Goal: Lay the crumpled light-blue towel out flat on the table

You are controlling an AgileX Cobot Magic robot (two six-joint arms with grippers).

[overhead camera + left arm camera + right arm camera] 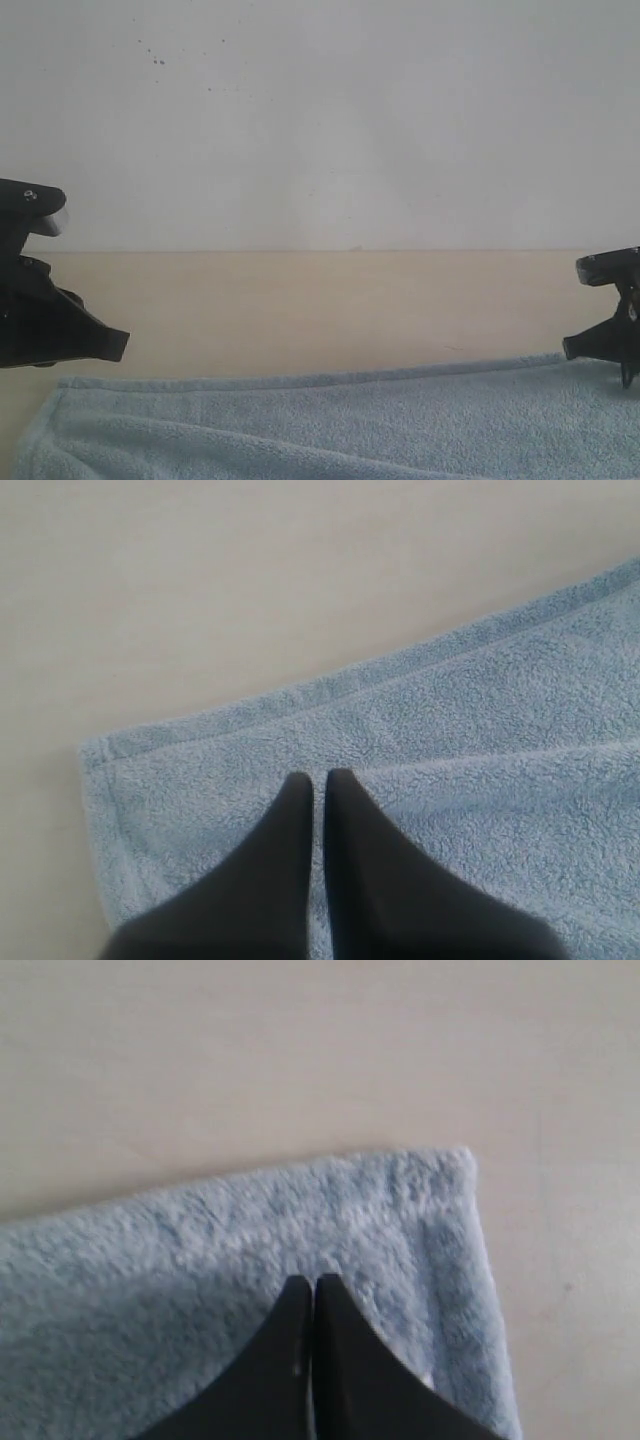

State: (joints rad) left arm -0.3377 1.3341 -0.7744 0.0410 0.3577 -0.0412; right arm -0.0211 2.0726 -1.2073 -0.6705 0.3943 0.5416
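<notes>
Your towel lies on the table at the near side of the exterior view, its hemmed far edge nearly straight. Your left gripper and right gripper each hang over 1 far corner, jaws pressed together, no cloth visibly pinched.

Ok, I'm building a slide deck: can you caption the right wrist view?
Shut right pincer over one hemmed corner of the light-blue towel on the beige table.
</notes>
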